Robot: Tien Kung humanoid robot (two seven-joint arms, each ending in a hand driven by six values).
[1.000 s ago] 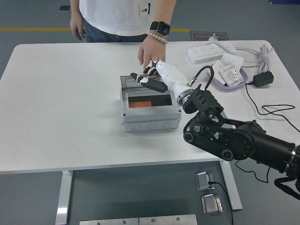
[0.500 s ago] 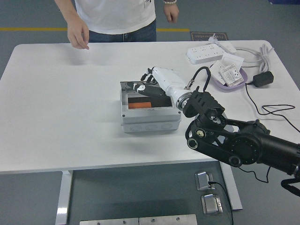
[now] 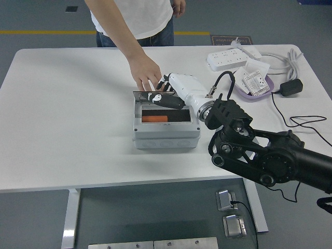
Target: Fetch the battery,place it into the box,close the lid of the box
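Here, one box point(image 3: 166, 127), one battery point(image 3: 154, 119), one robot hand point(image 3: 165, 96)

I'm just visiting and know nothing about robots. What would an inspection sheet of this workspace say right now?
Surface: white table, mostly bare on its left half.
Job's things: grey box open, lid tilted up at the back; an orange item, probably the battery, lies inside.
Clutter: white power strip; purple tray holding a small white pack.
Grippers: right hand reaches over the box's back edge by the lid; whether it grips is unclear. Left hand: nothing seen.
Person: a hand reaches down to the lid's far side.
Cables: white cord and black adapter with thin black lead at right.
Surroundings: grey floor with a yellow line.
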